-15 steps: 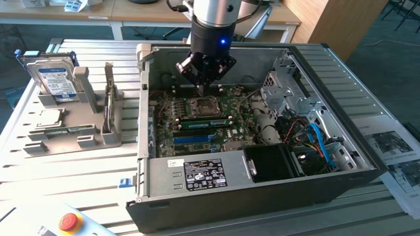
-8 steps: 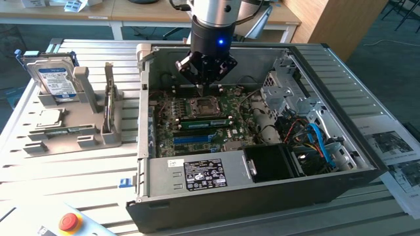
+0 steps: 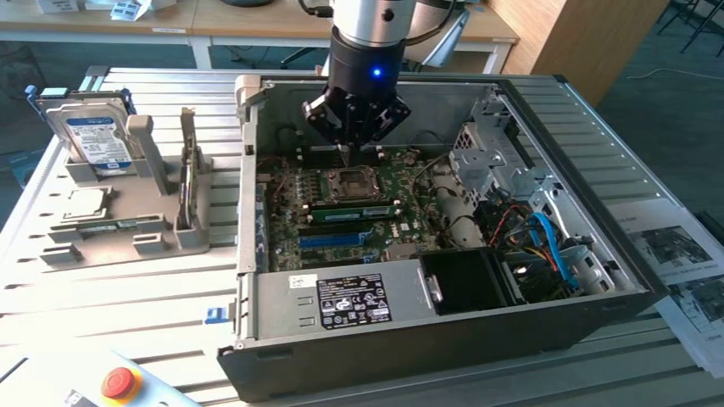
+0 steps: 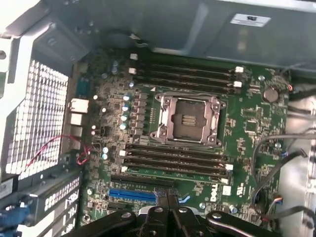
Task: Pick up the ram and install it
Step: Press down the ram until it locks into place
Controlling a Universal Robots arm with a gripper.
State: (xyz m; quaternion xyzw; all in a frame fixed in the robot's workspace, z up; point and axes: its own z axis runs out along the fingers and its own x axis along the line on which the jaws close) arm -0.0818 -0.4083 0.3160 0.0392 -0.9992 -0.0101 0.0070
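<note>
The ram (image 3: 354, 212), a long green stick, stands on edge in a motherboard slot between the processor socket (image 3: 345, 181) and the blue slot (image 3: 339, 240). My gripper (image 3: 345, 154) hangs above the board, over the socket's far side, with its fingers pressed together and nothing between them. In the wrist view the shut gripper (image 4: 166, 197) points down at the board near the blue slot (image 4: 133, 196). The dark memory slots (image 4: 175, 160) lie just beyond it, below the open socket (image 4: 187, 120). I cannot make out the ram's top edge among them.
The open computer case (image 3: 453, 326) walls the board in, with a drive cage (image 3: 498, 161) and cables (image 3: 543, 237) on the exterior view's right. A grey fixture (image 3: 169, 229) on the exterior view's left holds a hard drive (image 3: 97, 140) and a silver processor chip (image 3: 85, 203). A red button (image 3: 120, 383) sits at the front.
</note>
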